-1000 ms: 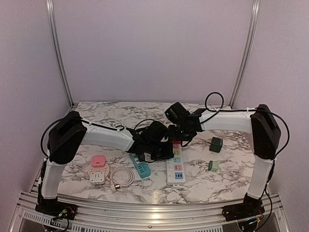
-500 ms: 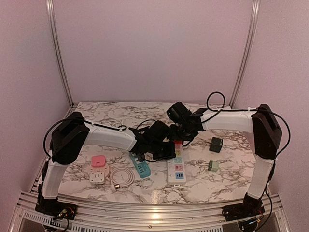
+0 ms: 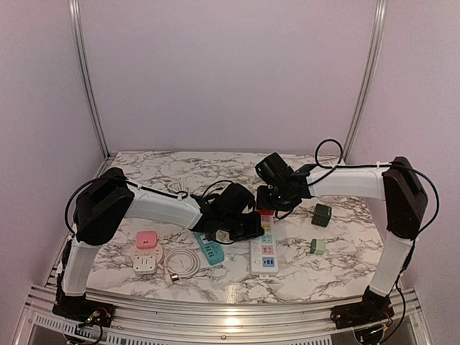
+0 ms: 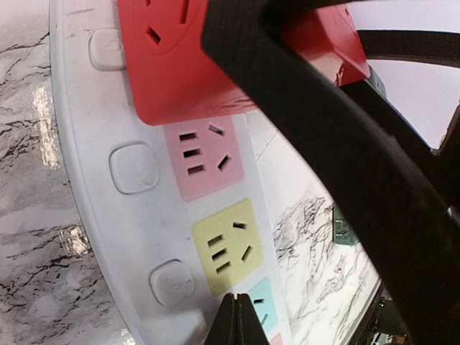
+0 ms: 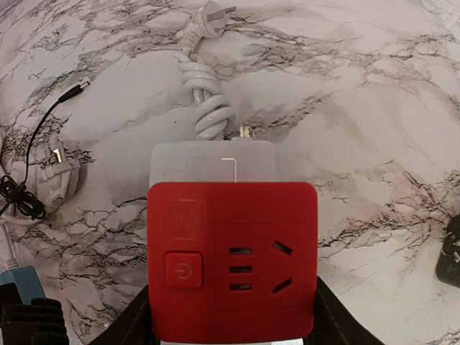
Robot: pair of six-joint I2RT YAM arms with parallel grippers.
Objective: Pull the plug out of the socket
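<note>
A white power strip [image 3: 263,253] with coloured sockets lies lengthwise at mid-table. A red cube plug [image 3: 264,213] sits over its far end. My right gripper [image 3: 270,206] holds this plug [image 5: 231,259], one black finger [image 5: 133,320] on each side. I cannot tell whether its pins are still in the socket. My left gripper [image 3: 251,231] is shut and empty. In the left wrist view its tip [image 4: 239,307] rests at the yellow and blue sockets of the strip [image 4: 129,215], just short of the red plug [image 4: 180,65].
The strip's coiled white cord [image 5: 205,100] runs off its far end, beside a thin black cable [image 5: 43,122]. A teal strip [image 3: 210,250], a white cable coil [image 3: 183,262] and a pink-white adapter [image 3: 146,251] lie left. Two green adapters [image 3: 321,215] lie right.
Both wrists have shifted a little to the right over the strip. The right grip on the red plug and the shut left jaws are unchanged.
</note>
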